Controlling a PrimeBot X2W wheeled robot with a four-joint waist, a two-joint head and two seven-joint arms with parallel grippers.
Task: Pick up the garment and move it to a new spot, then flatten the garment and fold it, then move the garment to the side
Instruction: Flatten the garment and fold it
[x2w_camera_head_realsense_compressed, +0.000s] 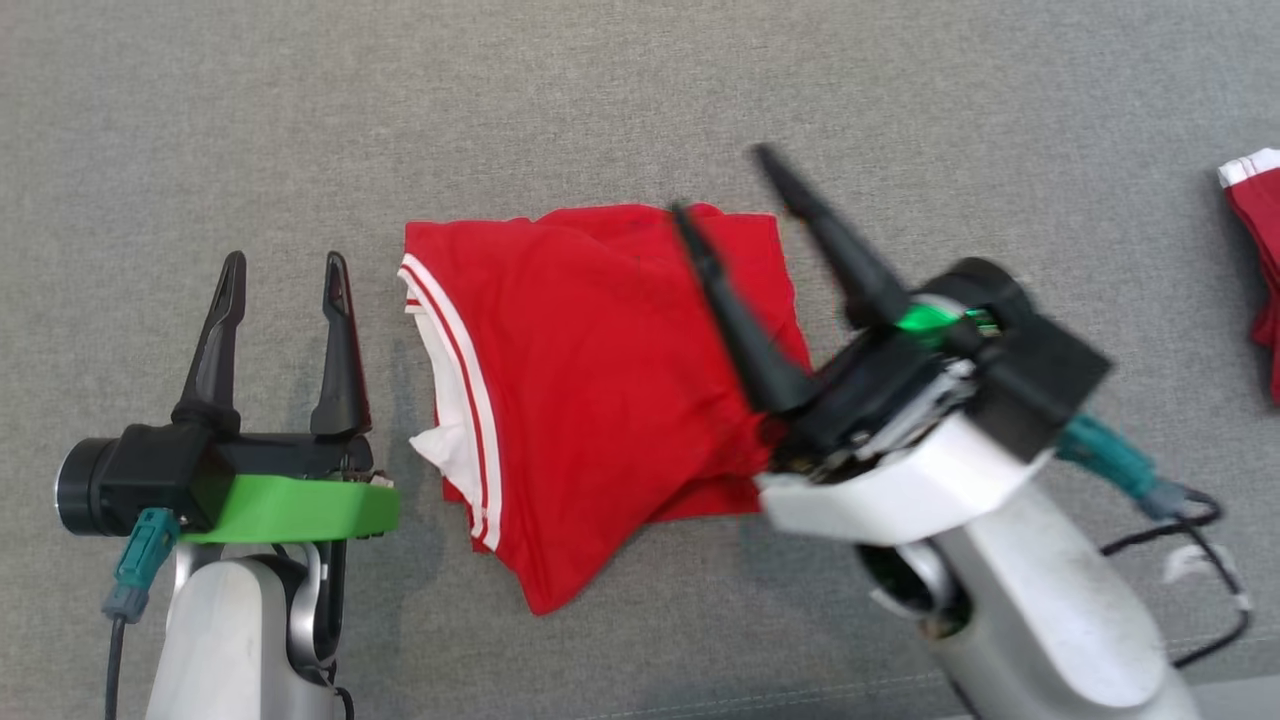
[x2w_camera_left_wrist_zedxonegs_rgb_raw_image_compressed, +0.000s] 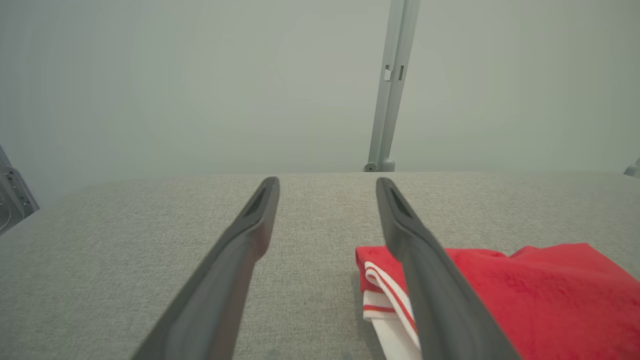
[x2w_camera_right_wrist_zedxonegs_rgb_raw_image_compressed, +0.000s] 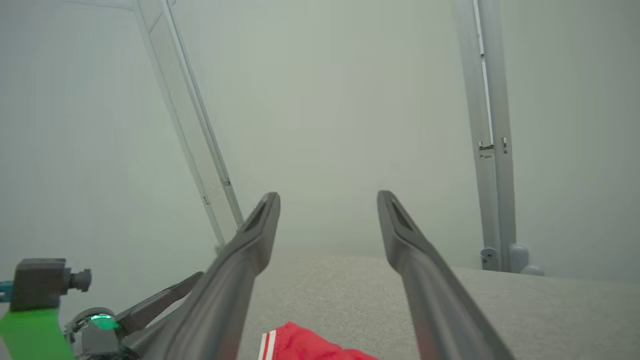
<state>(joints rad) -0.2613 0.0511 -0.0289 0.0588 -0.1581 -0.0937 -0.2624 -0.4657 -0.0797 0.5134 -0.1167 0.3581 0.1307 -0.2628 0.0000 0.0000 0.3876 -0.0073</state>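
Garment (x2w_camera_head_realsense_compressed: 600, 390): red, white striped trim, lying folded over and rumpled at mid-counter (x2w_camera_head_realsense_compressed: 640, 100), between the two hands. Left hand (x2w_camera_head_realsense_compressed: 285, 260): spread, empty, just beside the trimmed edge. Right hand (x2w_camera_head_realsense_compressed: 724, 181): spread, empty, over the garment's right side. Judged light, limp and not fragile; likely to sag and unfold when lifted. Recommend pinching all layers at opposite edges.

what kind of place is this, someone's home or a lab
Most likely a robot lab or test cell, not a home: a wide grey fabric-covered work surface, bare pale walls with metal frame posts, and a folded red garment laid on it.
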